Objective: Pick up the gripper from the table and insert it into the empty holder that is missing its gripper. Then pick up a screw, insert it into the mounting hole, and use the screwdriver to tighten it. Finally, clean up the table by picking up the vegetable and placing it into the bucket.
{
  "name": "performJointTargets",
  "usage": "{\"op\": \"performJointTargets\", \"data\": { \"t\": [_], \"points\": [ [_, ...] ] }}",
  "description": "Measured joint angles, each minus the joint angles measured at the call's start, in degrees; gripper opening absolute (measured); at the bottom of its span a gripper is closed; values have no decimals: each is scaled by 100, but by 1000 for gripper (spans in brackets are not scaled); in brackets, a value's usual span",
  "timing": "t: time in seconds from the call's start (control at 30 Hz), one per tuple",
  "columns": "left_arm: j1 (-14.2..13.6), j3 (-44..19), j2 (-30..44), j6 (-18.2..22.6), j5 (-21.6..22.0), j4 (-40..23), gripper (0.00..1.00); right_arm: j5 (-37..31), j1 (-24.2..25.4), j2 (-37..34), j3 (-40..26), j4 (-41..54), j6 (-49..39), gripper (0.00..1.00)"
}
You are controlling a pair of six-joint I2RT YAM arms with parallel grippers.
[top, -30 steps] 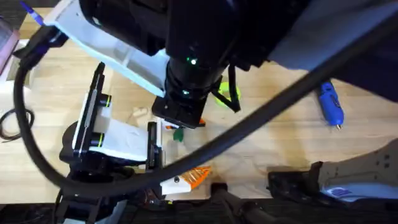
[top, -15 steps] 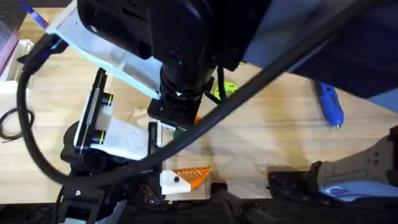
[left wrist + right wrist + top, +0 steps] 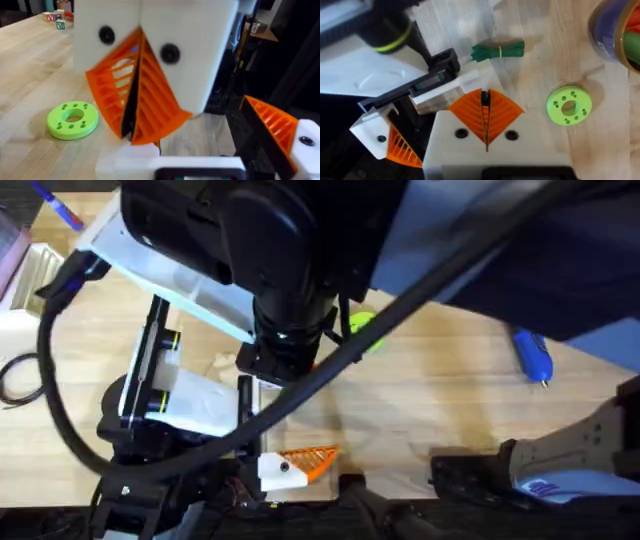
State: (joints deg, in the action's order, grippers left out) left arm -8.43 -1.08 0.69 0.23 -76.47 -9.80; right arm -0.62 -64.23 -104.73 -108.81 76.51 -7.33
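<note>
My left gripper (image 3: 270, 425) lies open on the table. One finger is a white block with an orange tip (image 3: 295, 465) (image 3: 380, 137). The other is the bare white holder (image 3: 470, 79). My right gripper (image 3: 485, 97) (image 3: 131, 136) points down onto the holder. It is shut, apparently on the thin orange gripper (image 3: 150, 136) between its pads. The vegetable (image 3: 497, 51) lies just beyond the holder, with the bucket (image 3: 615, 30) farther off. The blue screwdriver (image 3: 531, 357) lies at the right. I can make out no screw.
A bright green disc (image 3: 569, 105) (image 3: 73, 119) (image 3: 362, 330) lies beside the right gripper. A blue-and-red pen (image 3: 55, 205) sits at the far left corner, and toy blocks (image 3: 57, 17) at a far edge. The right arm's cable (image 3: 450, 290) crosses the table.
The right arm has shifted slightly left over the holder, now covering the vegetable in the overhead view. The left arm has stayed still.
</note>
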Motion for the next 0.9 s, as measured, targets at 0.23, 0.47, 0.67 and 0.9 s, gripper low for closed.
{"op": "performJointTargets", "data": {
  "t": [0.23,0.47,0.67,0.9],
  "points": [
    [0,0,0,-4,0,0,985,13,0,0,0,0,0,25],
    [-2,0,0,8,-39,-6,985,-86,72,0,0,-36,-22,814],
    [-2,0,0,92,-37,-4,985,96,262,37,0,-77,-17,898],
    [-2,0,0,110,-37,-4,985,1045,1103,299,0,-114,-44,899]
  ]
}}
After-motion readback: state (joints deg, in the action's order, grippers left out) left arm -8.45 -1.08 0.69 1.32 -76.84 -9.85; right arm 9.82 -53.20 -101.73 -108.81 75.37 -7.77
